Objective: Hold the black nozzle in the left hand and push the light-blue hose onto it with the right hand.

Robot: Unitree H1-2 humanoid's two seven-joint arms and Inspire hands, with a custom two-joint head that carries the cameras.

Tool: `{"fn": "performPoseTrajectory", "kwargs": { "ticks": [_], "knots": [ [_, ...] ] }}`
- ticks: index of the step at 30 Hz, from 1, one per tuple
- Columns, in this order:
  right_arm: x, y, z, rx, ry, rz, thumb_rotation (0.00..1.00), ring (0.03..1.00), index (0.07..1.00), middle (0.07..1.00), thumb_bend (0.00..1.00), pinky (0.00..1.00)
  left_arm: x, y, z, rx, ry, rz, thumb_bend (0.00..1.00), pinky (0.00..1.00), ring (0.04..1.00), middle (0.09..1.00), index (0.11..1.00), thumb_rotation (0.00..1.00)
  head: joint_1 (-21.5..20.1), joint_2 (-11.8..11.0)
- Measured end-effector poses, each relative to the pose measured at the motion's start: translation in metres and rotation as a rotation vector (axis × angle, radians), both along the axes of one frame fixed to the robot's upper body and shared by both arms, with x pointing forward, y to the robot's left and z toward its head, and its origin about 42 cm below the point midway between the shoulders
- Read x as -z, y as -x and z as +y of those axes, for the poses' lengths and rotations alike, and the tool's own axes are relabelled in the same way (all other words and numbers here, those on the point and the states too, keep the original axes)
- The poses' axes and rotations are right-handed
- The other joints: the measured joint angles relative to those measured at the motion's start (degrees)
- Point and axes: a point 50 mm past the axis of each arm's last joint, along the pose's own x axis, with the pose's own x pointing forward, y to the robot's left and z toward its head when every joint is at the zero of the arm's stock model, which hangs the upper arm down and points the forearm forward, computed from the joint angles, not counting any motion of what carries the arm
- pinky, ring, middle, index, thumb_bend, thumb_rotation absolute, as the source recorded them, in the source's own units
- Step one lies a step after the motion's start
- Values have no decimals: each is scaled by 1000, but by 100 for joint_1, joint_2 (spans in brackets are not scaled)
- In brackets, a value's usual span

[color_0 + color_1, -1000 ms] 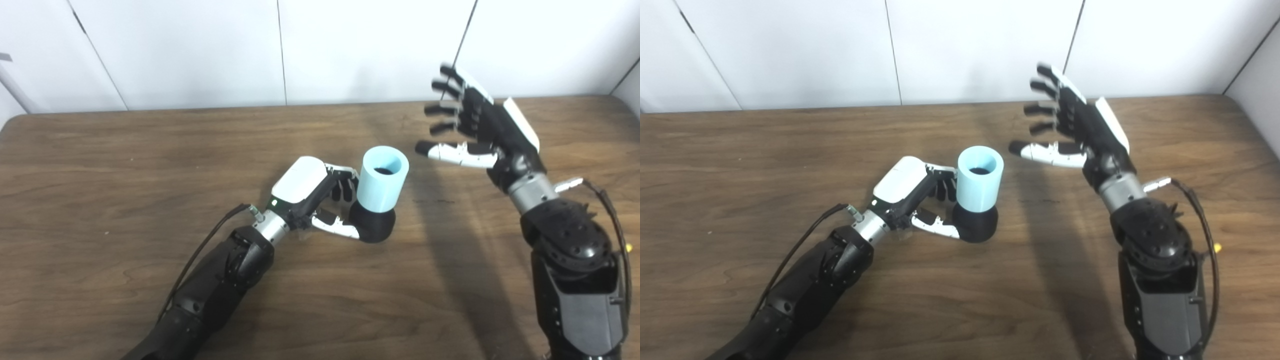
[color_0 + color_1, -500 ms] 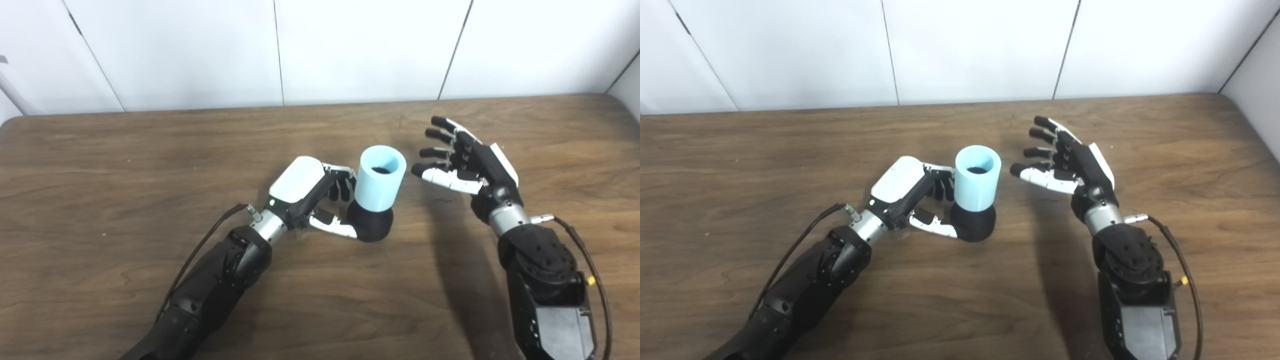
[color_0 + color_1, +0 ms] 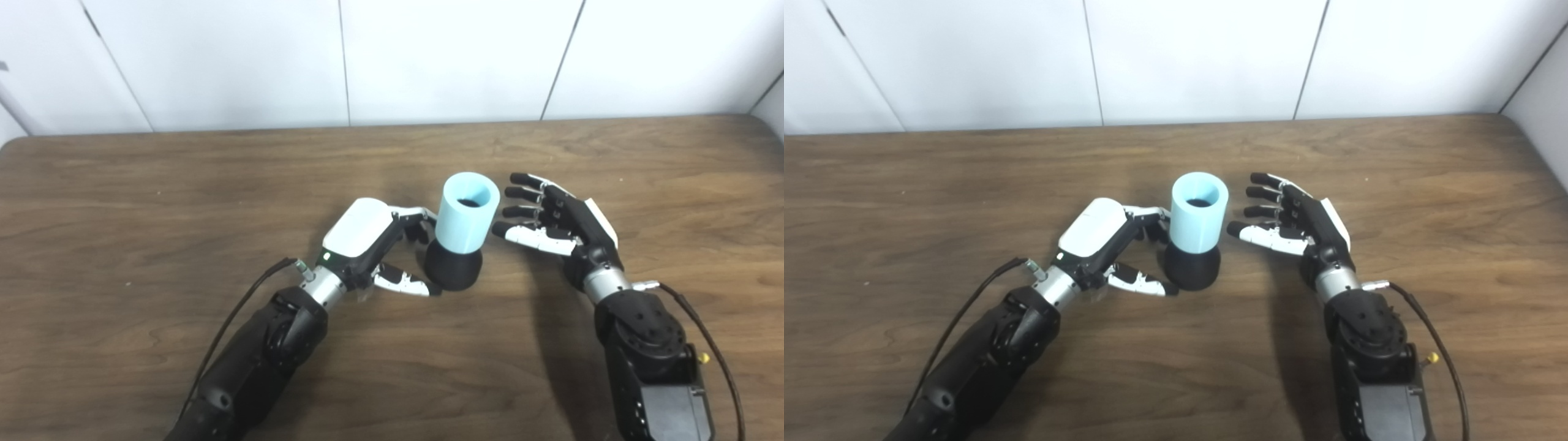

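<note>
Left hand [image 3: 367, 236] sits beside the black nozzle [image 3: 453, 269], fingers loosely apart around its left side, thumb tip at the base; can't tell if it's actually touching. Light-blue hose [image 3: 467, 211] stands upright, seated on the nozzle, mid-table [image 3: 153, 214]. Right hand [image 3: 560, 220] is spread and holding nothing, fingertips just beside the hose's right side, small gap visible.

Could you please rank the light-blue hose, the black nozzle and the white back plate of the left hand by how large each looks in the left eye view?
1. Light-blue hose: largest.
2. White back plate of the left hand: in between.
3. Black nozzle: smallest, its top covered by the hose.
</note>
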Motion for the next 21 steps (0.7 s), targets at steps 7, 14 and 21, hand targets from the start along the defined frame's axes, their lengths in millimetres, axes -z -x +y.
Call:
{"fn": "performPoseTrajectory", "kwargs": {
  "ticks": [7, 14, 21],
  "knots": [
    [1, 1, -2, 22, 0, -31, 141, 678, 761, 765, 633, 499, 3, 16, 13, -64, 28, 46, 1000, 912, 1000, 1000, 1000, 391, 44, 0],
    [6, 4, -4, 39, 6, -84, 146, 691, 764, 758, 627, 500, 10, 6, 54, -253, 75, 105, 973, 799, 976, 1000, 1000, 296, 36, 0],
    [15, 5, -10, 60, -48, -75, 120, 598, 719, 701, 569, 429, 9, 5, 75, -333, 479, 230, 695, 534, 669, 790, 788, 160, 80, -44]
  ]
}}
